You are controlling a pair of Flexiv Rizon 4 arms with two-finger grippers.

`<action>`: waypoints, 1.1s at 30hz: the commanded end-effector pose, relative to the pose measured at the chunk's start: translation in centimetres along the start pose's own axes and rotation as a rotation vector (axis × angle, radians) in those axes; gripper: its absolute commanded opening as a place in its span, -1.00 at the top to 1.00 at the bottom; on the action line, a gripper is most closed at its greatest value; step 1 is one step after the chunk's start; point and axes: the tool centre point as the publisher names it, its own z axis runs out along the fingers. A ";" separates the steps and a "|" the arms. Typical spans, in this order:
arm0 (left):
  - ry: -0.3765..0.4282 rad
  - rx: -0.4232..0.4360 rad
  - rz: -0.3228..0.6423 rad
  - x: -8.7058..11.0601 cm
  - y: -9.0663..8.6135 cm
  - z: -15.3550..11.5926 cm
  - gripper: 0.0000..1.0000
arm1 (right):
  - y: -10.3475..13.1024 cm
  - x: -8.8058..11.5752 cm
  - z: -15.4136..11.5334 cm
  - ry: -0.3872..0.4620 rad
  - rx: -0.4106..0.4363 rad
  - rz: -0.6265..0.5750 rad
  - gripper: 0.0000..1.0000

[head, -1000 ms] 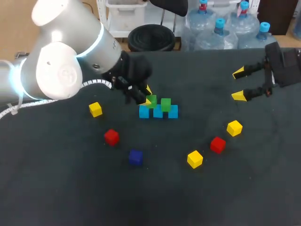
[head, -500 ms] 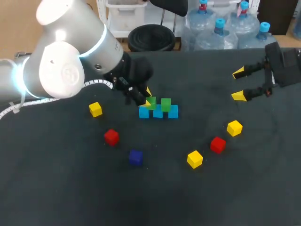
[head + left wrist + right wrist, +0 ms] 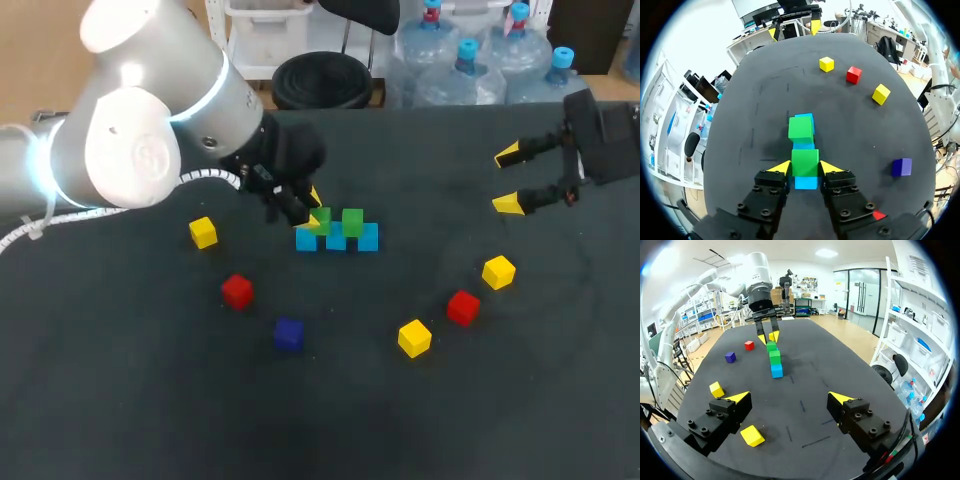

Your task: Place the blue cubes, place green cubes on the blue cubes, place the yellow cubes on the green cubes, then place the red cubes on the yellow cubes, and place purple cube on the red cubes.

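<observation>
Three blue cubes (image 3: pixel 336 240) lie in a row mid-table. One green cube (image 3: pixel 352 221) rests on top of them. A second green cube (image 3: pixel 805 162) is over the gap between the left and middle blue cubes, with my left gripper (image 3: pixel 318 208) shut on it, a yellow tip against each side. The left gripper (image 3: pixel 805 167) looks along the row toward the other green cube (image 3: pixel 801 129). My right gripper (image 3: pixel 510 180) hangs open and holds nothing at the far right, well away from the stack. In its own view the right gripper (image 3: pixel 790 398) has the stack (image 3: pixel 775 360) far ahead of it.
Loose cubes lie around the stack: a yellow cube (image 3: pixel 203 232) and a red cube (image 3: pixel 237 291) on the left, a purple cube (image 3: pixel 289 334) in front, and two yellow cubes (image 3: pixel 414 338) (image 3: pixel 498 271) with a red cube (image 3: pixel 462 307) on the right.
The left arm's wrist has shifted very slightly, and the green cube in its gripper has hardly moved. The right arm is still.
</observation>
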 end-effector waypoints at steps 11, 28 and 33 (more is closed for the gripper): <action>0.010 0.013 -0.001 0.0 0.7 0.4 1.00 | 0.0 0.0 0.1 -0.002 0.000 -0.001 -1.00; 0.014 0.017 0.000 0.0 1.0 0.6 1.00 | 0.0 0.0 0.1 -0.002 0.000 -0.001 -1.00; 0.017 0.019 -0.001 0.1 1.0 0.6 1.00 | 0.0 0.0 0.1 -0.002 0.000 -0.001 -1.00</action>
